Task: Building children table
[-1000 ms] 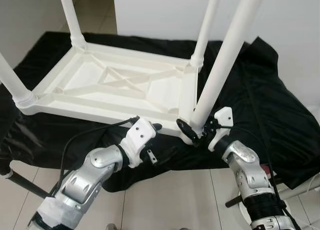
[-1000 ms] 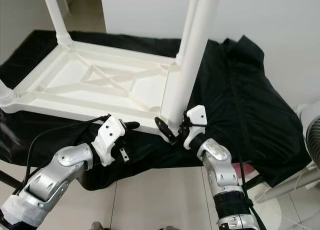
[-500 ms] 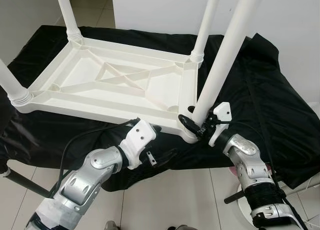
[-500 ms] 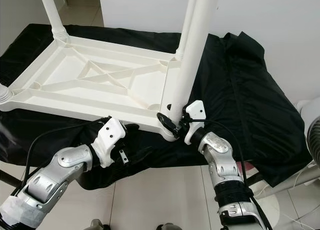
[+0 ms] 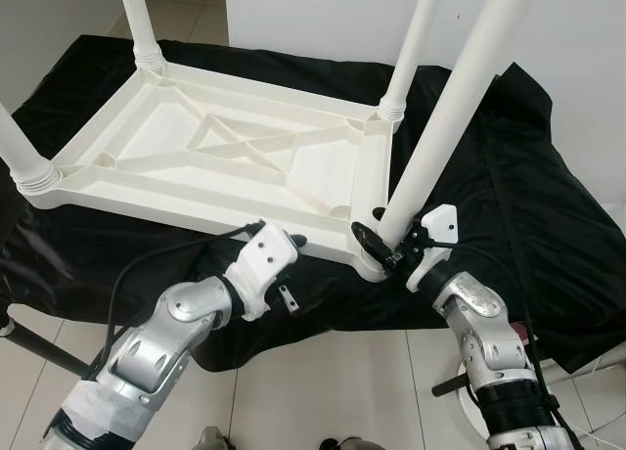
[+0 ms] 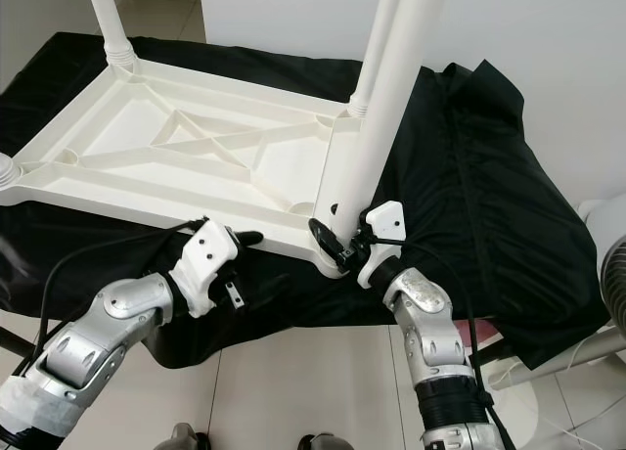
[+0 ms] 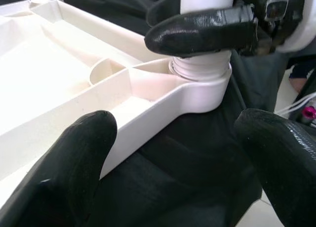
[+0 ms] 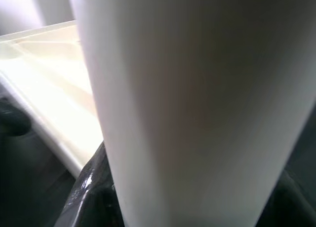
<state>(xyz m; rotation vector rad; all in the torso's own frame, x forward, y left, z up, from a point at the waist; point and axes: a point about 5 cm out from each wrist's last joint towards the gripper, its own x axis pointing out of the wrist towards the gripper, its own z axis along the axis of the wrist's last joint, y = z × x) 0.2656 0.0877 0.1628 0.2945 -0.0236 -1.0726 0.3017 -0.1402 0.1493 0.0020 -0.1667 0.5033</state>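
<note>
My right hand [image 5: 380, 247] is clenched around the base of the near leg [image 5: 442, 130], seated in the corner socket of the upturned tabletop [image 5: 210, 160]. My left hand [image 5: 293, 243], released, hovers beside that socket. Next, I'd twist the leg home.

Upturned table on a black-draped surface

A black cloth [image 5: 509, 186] covers the raised surface and hangs over its edges above the pale tiled floor [image 5: 323, 391]. Directly on the cloth rests a white plastic table [image 5: 225, 166], upside down, its legs pointing upward.
</note>
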